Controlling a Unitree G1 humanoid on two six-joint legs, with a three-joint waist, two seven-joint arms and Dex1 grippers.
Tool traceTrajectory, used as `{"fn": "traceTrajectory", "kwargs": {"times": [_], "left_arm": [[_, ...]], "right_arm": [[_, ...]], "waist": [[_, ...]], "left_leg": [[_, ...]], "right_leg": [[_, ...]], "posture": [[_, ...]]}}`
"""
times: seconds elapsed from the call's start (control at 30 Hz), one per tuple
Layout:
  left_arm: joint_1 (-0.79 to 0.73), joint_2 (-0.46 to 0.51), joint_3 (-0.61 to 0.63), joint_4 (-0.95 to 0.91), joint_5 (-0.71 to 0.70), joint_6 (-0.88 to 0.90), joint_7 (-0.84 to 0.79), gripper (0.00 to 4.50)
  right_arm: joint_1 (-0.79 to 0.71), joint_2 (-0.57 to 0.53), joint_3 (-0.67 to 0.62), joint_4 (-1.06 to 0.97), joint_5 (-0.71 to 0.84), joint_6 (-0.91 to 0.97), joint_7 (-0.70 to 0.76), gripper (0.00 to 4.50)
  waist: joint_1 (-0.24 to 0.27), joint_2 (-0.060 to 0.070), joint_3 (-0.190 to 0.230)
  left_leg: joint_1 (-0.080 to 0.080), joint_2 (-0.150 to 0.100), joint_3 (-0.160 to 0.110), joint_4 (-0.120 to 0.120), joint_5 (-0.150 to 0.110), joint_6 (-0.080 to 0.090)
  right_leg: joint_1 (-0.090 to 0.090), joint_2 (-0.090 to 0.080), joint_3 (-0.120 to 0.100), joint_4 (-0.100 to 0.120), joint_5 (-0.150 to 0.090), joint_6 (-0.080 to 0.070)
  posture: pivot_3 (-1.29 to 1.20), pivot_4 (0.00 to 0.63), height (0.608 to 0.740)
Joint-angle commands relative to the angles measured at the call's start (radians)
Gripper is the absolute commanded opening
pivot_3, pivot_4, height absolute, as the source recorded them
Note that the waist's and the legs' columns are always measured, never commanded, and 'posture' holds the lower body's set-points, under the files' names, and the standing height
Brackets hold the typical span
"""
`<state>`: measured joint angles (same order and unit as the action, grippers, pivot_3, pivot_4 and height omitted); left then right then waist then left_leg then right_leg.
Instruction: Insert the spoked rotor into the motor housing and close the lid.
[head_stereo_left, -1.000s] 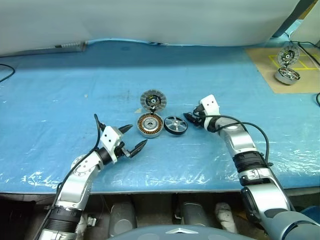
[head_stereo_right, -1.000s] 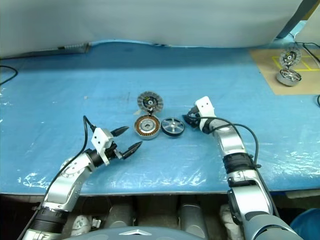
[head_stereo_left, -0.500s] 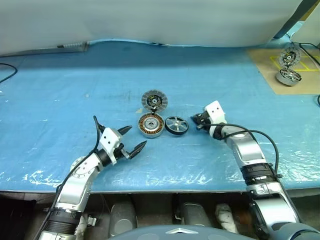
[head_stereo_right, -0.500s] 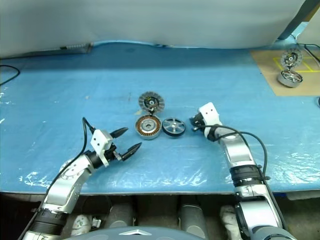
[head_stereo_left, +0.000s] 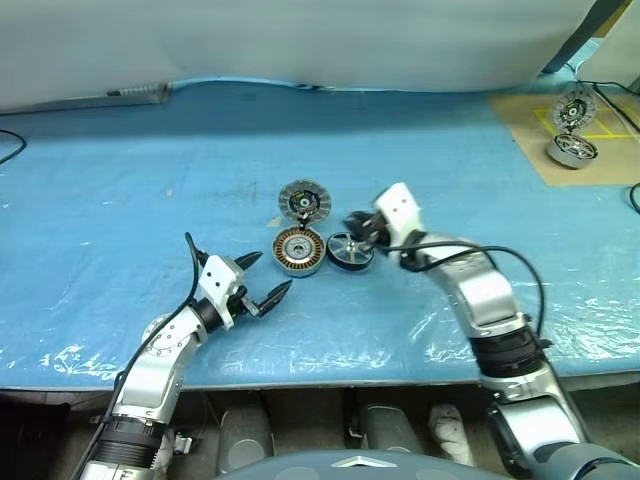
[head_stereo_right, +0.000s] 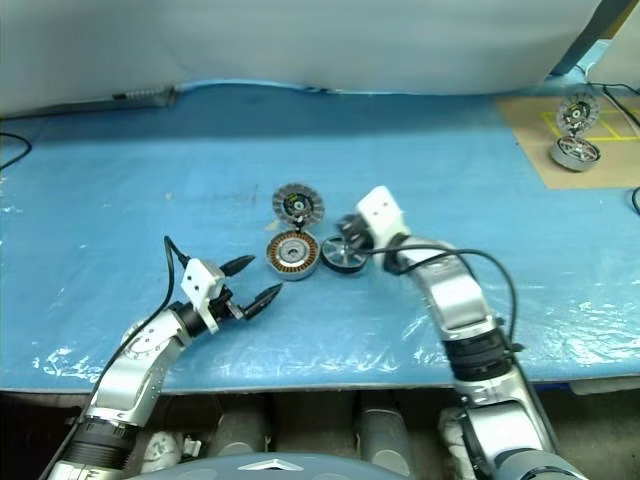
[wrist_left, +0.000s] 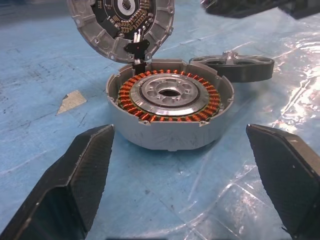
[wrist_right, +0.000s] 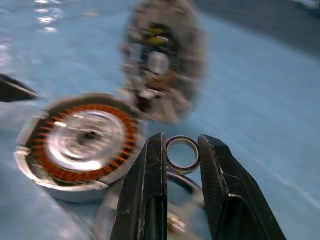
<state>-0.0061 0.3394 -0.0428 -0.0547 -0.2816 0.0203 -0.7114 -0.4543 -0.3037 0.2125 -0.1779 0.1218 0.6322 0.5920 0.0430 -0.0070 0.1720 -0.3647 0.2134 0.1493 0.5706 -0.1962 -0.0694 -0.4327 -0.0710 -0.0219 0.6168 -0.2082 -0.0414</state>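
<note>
The motor housing sits on the blue table with its copper windings showing. Just behind it the lid stands tilted open. The spoked rotor lies flat to the housing's right. My right gripper hangs just above the rotor without touching it. In the right wrist view its fingers stand narrow, pressed on either side of a small silver ring. My left gripper is open, in front of and left of the housing, pointing at it.
A second motor unit with its raised lid stands on a brown board at the back right. The crinkled blue sheet covers the table to its front edge. A black cable lies at the far left.
My right gripper narrowed its fingers, then swung left and upward from beside the rotor to above it. The left arm, housing, lid and rotor stayed put.
</note>
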Motion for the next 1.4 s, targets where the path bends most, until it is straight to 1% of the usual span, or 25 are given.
{"fn": "traceTrajectory", "kwargs": {"times": [0.03, 0.17, 0.47, 0.8, 1.07, 1.13, 1.2, 1.23, 1.27, 1.3, 1.33, 1.4], "left_arm": [[0.010, -0.001, 0.023, -0.040, -0.056, 0.049, -0.006, 4.50], [0.018, 0.004, 0.027, -0.046, -0.065, 0.063, -0.006, 4.50], [0.003, 0.002, 0.024, -0.028, -0.041, 0.032, 0.001, 4.50], [-0.005, -0.002, 0.024, -0.017, -0.033, 0.019, 0.008, 4.50], [0.001, -0.003, 0.025, -0.019, -0.030, 0.017, 0.012, 4.50], [0.003, -0.003, 0.024, -0.020, -0.029, 0.017, 0.013, 4.50], [0.005, -0.004, 0.023, -0.021, -0.029, 0.017, 0.013, 4.50], [0.004, -0.005, 0.022, -0.019, -0.028, 0.017, 0.013, 4.50], [0.003, -0.006, 0.022, -0.017, -0.028, 0.017, 0.013, 4.50], [0.003, -0.007, 0.021, -0.016, -0.028, 0.017, 0.013, 4.50], [0.001, -0.008, 0.020, -0.014, -0.028, 0.016, 0.013, 4.50], [-0.001, -0.009, 0.019, -0.012, -0.028, 0.015, 0.013, 4.50]], "right_arm": [[-0.018, 0.036, 0.052, -0.029, -0.009, 0.000, -0.017, 0.55], [-0.039, 0.090, 0.099, 0.020, -0.026, -0.021, -0.039, 0.55], [-0.054, 0.134, 0.125, 0.129, -0.042, -0.072, -0.045, 0.55], [-0.036, 0.158, 0.133, 0.211, -0.055, -0.108, -0.045, 0.55], [-0.036, 0.163, 0.140, 0.236, -0.069, -0.115, -0.039, 0.55], [-0.034, 0.160, 0.139, 0.230, -0.069, -0.112, -0.036, 1.28], [-0.031, 0.153, 0.136, 0.213, -0.068, -0.104, -0.032, 1.82], [-0.032, 0.147, 0.133, 0.199, -0.066, -0.098, -0.029, 2.25], [-0.032, 0.143, 0.125, 0.175, -0.058, -0.086, -0.025, 2.53], [-0.031, 0.139, 0.117, 0.151, -0.048, -0.074, -0.019, 2.92], [-0.029, 0.134, 0.108, 0.124, -0.037, -0.061, -0.013, 3.19], [-0.026, 0.127, 0.093, 0.080, -0.016, -0.037, -0.004, 3.19]], "waist": [[0.003, 0.000, 0.000], [0.003, 0.000, 0.000], [0.001, 0.000, 0.000], [0.001, 0.000, 0.000], [0.000, 0.000, 0.000], [0.000, 0.000, 0.000], [0.000, 0.000, 0.000], [0.001, 0.000, 0.000], [0.001, 0.000, 0.000], [0.001, 0.000, 0.000], [0.002, 0.000, 0.000], [0.002, 0.000, 0.000]], "left_leg": [[0.000, 0.000, 0.000, 0.000, 0.000, 0.000], [-0.001, -0.001, 0.000, 0.000, 0.000, 0.000], [-0.001, 0.000, 0.000, 0.000, 0.000, 0.000], [-0.001, 0.000, 0.000, 0.000, 0.000, 0.000], [0.000, 0.000, 0.000, 0.000, 0.000, 0.000], [0.000, 0.000, 0.000, 0.000, 0.000, 0.000], [0.000, 0.000, 0.000, 0.000, 0.000, 0.000], [0.000, 0.000, 0.000, 0.000, 0.000, 0.000], [0.000, 0.000, 0.000, 0.000, 0.000, 0.000], [0.000, 0.000, 0.000, 0.000, 0.000, 0.000], [0.000, 0.000, 0.000, 0.000, 0.000, 0.000], [0.000, 0.000, 0.000, 0.000, 0.000, 0.000]], "right_leg": [[0.000, 0.000, 0.000, 0.000, 0.000, 0.000], [0.000, -0.001, 0.000, -0.001, 0.000, 0.000], [0.000, -0.001, 0.000, -0.001, 0.000, 0.000], [0.000, 0.000, 0.000, -0.001, 0.000, 0.000], [0.000, 0.000, 0.000, -0.001, 0.000, 0.000], [0.000, 0.000, 0.000, -0.001, 0.000, 0.000], [0.000, 0.000, 0.000, 0.000, 0.000, 0.000], [0.000, 0.000, 0.000, 0.000, 0.000, 0.000], [0.000, 0.000, 0.000, 0.000, 0.000, 0.000], [0.000, -0.001, 0.000, 0.000, 0.000, 0.000], [0.000, -0.001, 0.000, 0.000, 0.000, 0.000], [0.000, -0.001, 0.000, -0.001, 0.000, 0.000]], "posture": [[0.00, 0.150, 0.740], [0.00, 0.150, 0.740], [0.00, 0.150, 0.740], [0.00, 0.150, 0.740], [0.00, 0.150, 0.740], [0.00, 0.150, 0.740], [0.00, 0.150, 0.740], [0.00, 0.150, 0.740], [0.00, 0.150, 0.740], [0.00, 0.150, 0.740], [0.00, 0.150, 0.740], [0.00, 0.150, 0.740]]}}
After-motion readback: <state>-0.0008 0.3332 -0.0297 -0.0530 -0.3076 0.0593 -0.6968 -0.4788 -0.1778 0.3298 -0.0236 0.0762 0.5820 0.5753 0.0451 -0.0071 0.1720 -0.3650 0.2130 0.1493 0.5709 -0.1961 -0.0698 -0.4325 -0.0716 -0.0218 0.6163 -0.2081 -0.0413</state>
